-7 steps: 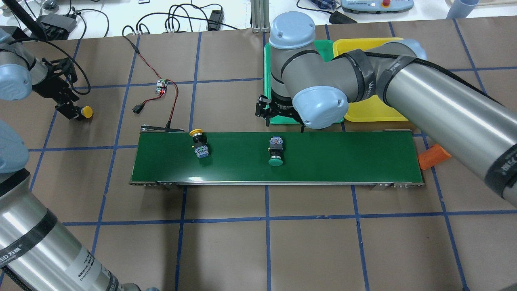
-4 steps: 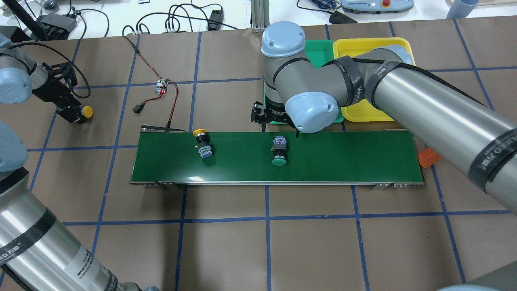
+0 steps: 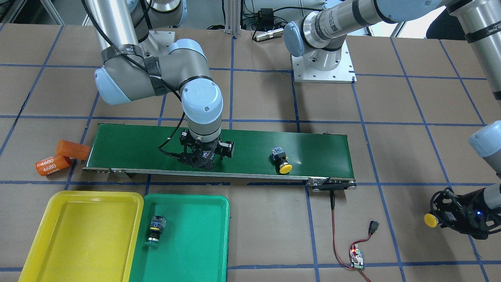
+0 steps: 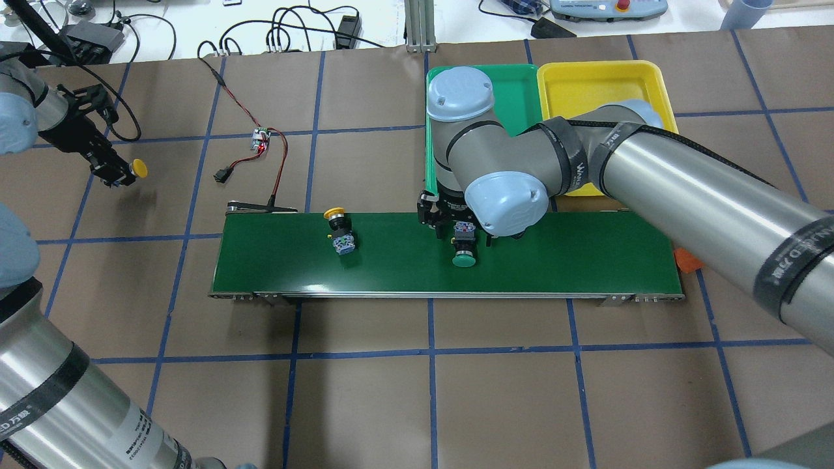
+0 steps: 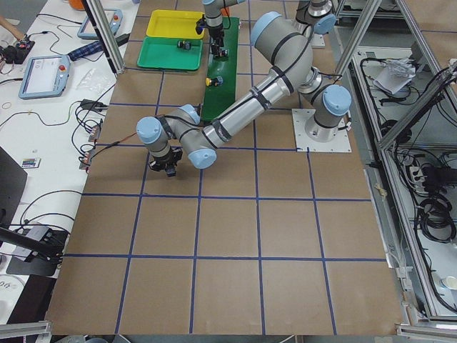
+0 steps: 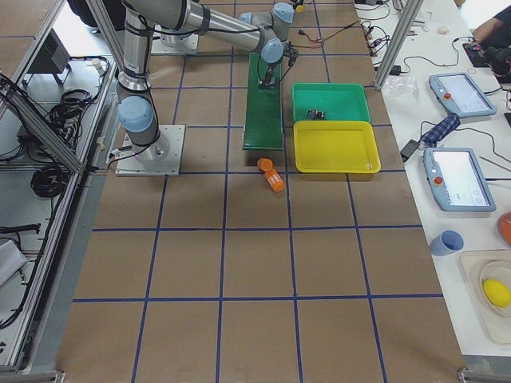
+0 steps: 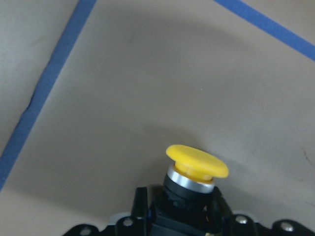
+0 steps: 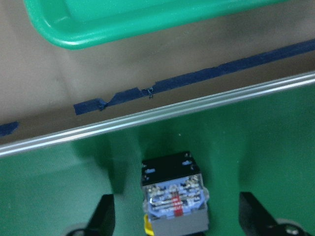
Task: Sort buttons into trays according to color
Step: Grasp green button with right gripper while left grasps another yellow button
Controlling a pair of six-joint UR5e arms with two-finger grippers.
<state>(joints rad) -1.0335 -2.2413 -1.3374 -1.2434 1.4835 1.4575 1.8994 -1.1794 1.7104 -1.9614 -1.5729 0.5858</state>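
A green button (image 4: pixel 464 259) lies on its side on the conveyor belt (image 4: pixel 586 260). My right gripper (image 4: pixel 456 233) is open and low over its grey body (image 8: pixel 174 196), with one finger (image 8: pixel 102 219) on each side. A yellow button (image 4: pixel 339 225) lies further left on the belt. My left gripper (image 4: pixel 114 170) is shut on a second yellow button (image 7: pixel 197 167) and holds it above the table at the far left. Another green button (image 3: pixel 154 229) lies in the green tray (image 3: pixel 188 250). The yellow tray (image 3: pixel 86 235) beside it holds nothing.
Two orange cylinders (image 3: pixel 53 164) lie off the belt's end on my right. A small circuit board (image 4: pixel 260 138) with red wires lies behind the belt's left end. Cables and controllers sit along the far table edge.
My right gripper moved from the green tray's near edge onto the belt and now straddles the green button. Both belt buttons drifted right. My left gripper shifted slightly away with its yellow button.
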